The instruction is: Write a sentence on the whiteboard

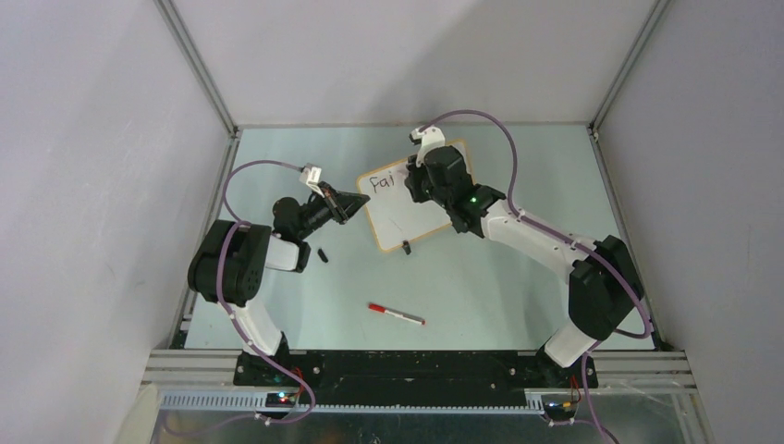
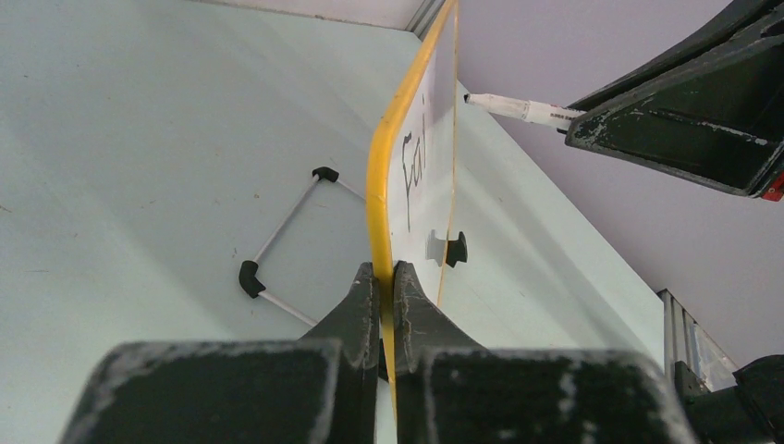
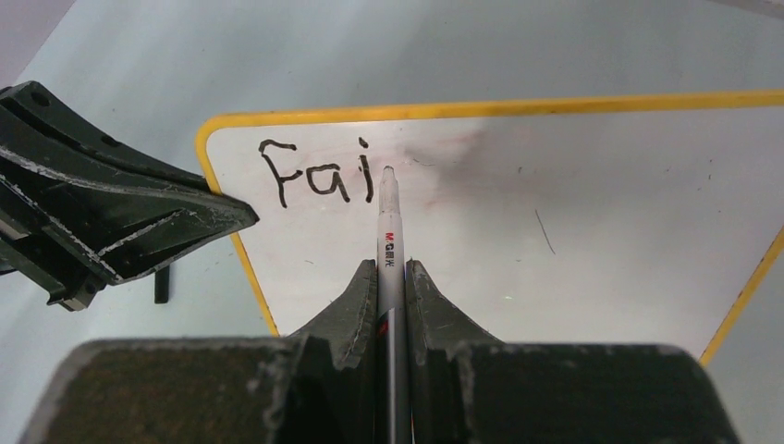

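**Yellow-framed whiteboard (image 1: pixel 407 220), sentence part-written**

Item: white glossy board held up off the pale green desk (image 1: pixel 481 287), tilted askew to the arms. Black lettering (image 3: pixel 314 176) reads "Fai" at the board's upper left corner; the rest of the board carries only faint smudges, so most of the sentence is judged unwritten.

Left hand (image 2: pixel 386 277): fingers pressed together on the board's left frame edge, clamping it, apparently to hold the board up for the writing strokes.

Right hand (image 3: pixel 391 268): closed tight around a white marker (image 3: pixel 388 222), barrel lying along the fingers, tip pointing just right of the "i", where the next letter would go. Whether the tip touches the board cannot be told.

Loose items: red-capped pen (image 1: pixel 396 314) well below the board; small black piece (image 1: pixel 323 255), possibly a cap, near its lower left.
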Controlling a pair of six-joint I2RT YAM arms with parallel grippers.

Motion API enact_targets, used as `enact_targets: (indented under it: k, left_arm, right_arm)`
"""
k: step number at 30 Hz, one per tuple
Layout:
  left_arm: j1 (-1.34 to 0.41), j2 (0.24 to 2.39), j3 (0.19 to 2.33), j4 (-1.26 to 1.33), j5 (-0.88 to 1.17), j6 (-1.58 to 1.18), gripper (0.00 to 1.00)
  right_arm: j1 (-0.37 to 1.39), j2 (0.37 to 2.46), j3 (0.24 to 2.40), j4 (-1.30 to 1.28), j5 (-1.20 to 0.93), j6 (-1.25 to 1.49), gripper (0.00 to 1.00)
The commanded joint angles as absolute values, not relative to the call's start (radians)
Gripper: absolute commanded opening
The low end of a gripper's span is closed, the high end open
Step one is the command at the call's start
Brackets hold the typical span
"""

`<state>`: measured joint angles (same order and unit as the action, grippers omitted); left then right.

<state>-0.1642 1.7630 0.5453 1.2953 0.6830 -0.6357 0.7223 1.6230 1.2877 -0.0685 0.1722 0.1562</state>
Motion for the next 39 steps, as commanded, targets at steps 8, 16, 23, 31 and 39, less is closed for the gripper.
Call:
enact_targets:
  k: [8,16,23,31,39]
  left_arm:
    - [-0.174,1.741,0.555,1.272,0.677,-0.543,0.00]
    - [-0.174,1.741,0.551,1.277,0.677,-0.545,0.00]
    - [-0.174,1.742,0.550,1.277,0.677,-0.545,0.00]
    - [-0.174,1.736,0.551,1.266,0.674,-0.539,0.00]
    - [-0.173,1.735,0.548,1.266,0.673,-0.538,0.00]
  right_arm:
    - [0.706,1.648,1.334,-0.038,0.140,0.164,0.00]
    - [0.709,1.662,1.346,-0.049,0.130,0.166,0.00]
    - [0.710,1.682,1.367,-0.074,0.145,0.167,0.00]
    - [0.709,1.693,1.384,-0.087,0.165,0.169,0.00]
    - [0.705,1.703,1.397,-0.113,0.203,0.178,0.00]
